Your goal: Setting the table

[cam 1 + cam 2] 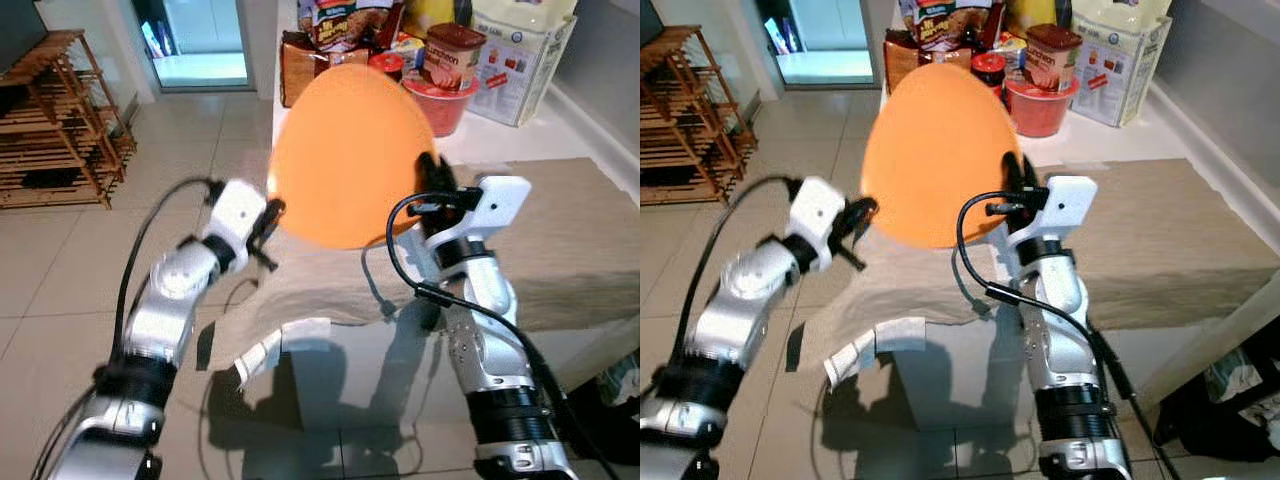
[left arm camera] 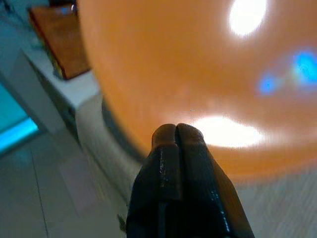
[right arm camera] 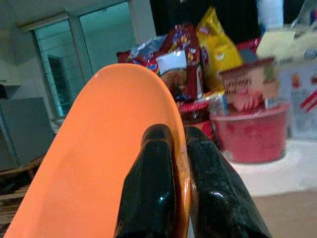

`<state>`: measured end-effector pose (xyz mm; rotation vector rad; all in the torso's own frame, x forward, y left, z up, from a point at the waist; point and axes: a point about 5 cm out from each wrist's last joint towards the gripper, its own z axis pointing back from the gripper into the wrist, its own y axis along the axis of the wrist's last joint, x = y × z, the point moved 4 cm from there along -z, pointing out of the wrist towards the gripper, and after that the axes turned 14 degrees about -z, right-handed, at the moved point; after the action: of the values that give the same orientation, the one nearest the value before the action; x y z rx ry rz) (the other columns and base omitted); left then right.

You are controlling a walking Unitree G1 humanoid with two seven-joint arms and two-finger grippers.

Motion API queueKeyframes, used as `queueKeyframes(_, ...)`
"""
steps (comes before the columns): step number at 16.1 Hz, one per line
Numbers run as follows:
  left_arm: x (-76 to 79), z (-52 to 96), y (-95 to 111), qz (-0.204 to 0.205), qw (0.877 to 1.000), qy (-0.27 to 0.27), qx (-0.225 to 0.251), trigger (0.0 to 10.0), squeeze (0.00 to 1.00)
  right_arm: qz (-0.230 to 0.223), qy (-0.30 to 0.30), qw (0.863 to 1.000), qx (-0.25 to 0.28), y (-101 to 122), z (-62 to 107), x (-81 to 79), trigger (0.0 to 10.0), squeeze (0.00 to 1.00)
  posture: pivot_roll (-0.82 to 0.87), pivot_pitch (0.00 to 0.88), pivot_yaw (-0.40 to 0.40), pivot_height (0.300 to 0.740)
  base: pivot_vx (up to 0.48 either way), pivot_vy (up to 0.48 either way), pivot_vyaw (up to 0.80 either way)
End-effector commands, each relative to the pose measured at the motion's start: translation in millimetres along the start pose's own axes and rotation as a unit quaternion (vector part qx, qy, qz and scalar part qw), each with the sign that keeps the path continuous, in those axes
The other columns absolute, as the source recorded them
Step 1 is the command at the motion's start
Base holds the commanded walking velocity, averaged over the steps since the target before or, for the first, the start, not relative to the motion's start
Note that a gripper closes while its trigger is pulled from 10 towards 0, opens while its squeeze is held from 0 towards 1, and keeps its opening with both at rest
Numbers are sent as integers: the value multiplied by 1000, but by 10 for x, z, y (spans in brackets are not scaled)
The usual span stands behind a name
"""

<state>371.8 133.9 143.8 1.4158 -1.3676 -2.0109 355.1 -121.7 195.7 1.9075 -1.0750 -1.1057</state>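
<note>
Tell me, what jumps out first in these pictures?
A big orange plate held up tilted over the cloth-covered table. The right hand pinches its rim between two black fingers, while the left hand, fingers shut, sits at its opposite edge. Behind it, at the table's far end, stand snack bags and a red tub.

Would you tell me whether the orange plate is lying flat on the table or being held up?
Held up and tilted. The right gripper pinches the orange plate at its rim, above the cloth-covered table; the shut left gripper sits beside its other edge.
</note>
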Motion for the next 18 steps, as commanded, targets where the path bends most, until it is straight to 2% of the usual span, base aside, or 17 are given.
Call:
queueKeyframes(1, -2, 20, 16, 6, 1000, 12, 2, 10000, 0, 49, -22, 998, -16, -45, 71, 142, 0, 0, 78, 0, 22, 740, 0, 0, 0)
queueKeyframes(6, 133, 87, -151, 8, 1000, 12, -26, 10000, 0, 126, -7, 991, 50, 254, -49, 84, 0, 0, 79, 0, 17, 740, 0, 0, 0)
queueKeyframes(8, 204, 84, -146, 12, 1000, 12, -26, 10000, 0, 184, 19, 980, 78, 347, -94, -10, 0, 0, 78, 0, 13, 740, 0, 0, 0)
queueKeyframes(12, 272, 89, -174, 22, 999, 15, -30, 10000, 0, 234, 29, 964, 124, 513, -139, -89, 0, 0, 79, 0, 12, 740, 0, 0, 0)
queueKeyframes(15, 409, 118, -270, 88, 994, 29, -51, 10000, 0, 271, 33, 950, 152, 625, -155, -124, 0, 0, 76, 0, 10, 740, 0, 0, 0)
queueKeyframes(16, 418, 121, -292, 96, 993, 34, -57, 10000, 0, 278, 33, 947, 155, 636, -155, -120, 0, 0, 76, 0, 9, 740, 0, 0, 0)
queueKeyframes(17, 392, 129, -350, 137, 986, 59, -70, 10000, 0, 290, 29, 944, 157, 650, -155, -94, 0, 0, 75, 0, 8, 740, 0, 0, 0)
queueKeyframes(18, 390, 139, -367, 146, 985, 63, -72, 10000, 0, 294, 26, 943, 155, 649, -153, -71, 0, 0, 74, 0, 8, 740, 0, 0, 0)
